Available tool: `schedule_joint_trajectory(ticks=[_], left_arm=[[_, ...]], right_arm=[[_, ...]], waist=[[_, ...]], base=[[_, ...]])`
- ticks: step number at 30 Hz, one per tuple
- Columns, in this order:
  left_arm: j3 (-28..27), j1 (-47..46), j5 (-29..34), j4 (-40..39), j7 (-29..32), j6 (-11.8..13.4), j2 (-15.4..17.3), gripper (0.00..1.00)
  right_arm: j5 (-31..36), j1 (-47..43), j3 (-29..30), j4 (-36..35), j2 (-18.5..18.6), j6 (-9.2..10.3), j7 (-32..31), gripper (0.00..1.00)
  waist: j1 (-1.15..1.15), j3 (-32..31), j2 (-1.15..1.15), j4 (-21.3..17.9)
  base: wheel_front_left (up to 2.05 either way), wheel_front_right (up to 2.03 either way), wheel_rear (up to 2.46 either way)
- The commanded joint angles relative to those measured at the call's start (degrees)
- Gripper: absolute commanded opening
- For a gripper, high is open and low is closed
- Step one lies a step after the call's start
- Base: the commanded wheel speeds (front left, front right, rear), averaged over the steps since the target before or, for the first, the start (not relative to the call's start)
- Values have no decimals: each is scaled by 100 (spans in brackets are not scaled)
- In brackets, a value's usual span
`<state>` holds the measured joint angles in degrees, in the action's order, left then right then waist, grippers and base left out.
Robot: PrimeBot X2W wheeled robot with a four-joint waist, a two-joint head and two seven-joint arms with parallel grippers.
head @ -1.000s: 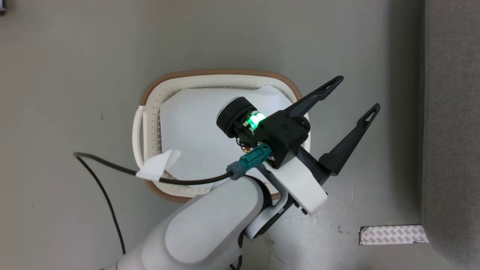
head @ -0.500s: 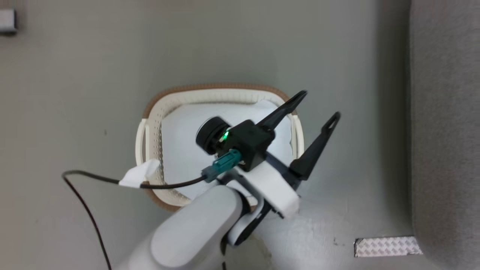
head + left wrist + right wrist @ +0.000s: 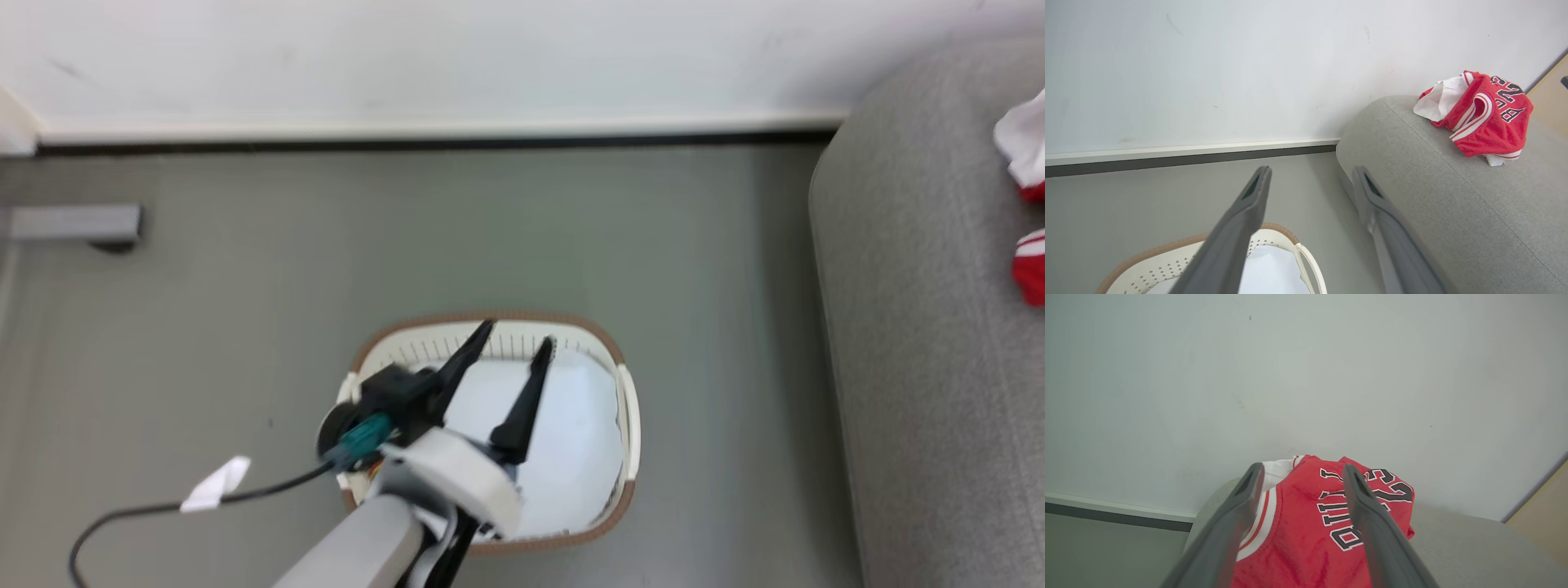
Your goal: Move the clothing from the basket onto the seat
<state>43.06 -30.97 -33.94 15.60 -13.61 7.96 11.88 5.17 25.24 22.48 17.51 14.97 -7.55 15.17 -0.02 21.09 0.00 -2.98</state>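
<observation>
The left pincer (image 3: 518, 333) stood spread wide and empty above the basket (image 3: 629, 425), which held the pale liner (image 3: 571, 441) alone. The seat (image 3: 914, 343) lay at 3 o'clock from the basket, with the clothing (image 3: 1486, 114) heaped on its rounded arm. The right pincer (image 3: 1302, 469) had already drawn back from that heap, fingers parted, gripping nothing. I judged the step to be release onto the seat, with the transfer nearly complete. Next move: verify the basket.
</observation>
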Motion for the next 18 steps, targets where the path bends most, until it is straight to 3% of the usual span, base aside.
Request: schedule_joint_trajectory(ticks=[1,12,18], left_arm=[[-117,291,-161,98,-71,37,92,100],[-1164,1670,91,353,-154,364,261,100],[-1802,2310,483,336,-154,258,173,100]], right_arm=[[-58,-300,-111,-133,-54,14,-6,100],[-207,-1620,-856,-669,-648,14,-6,100],[-158,-2263,-1182,-804,-951,13,-6,100]], waist=[[2,-674,0,76],[2,-1763,0,329],[2,-2109,0,538]], base=[[0,0,0],[0,0,0],[0,0,0]])
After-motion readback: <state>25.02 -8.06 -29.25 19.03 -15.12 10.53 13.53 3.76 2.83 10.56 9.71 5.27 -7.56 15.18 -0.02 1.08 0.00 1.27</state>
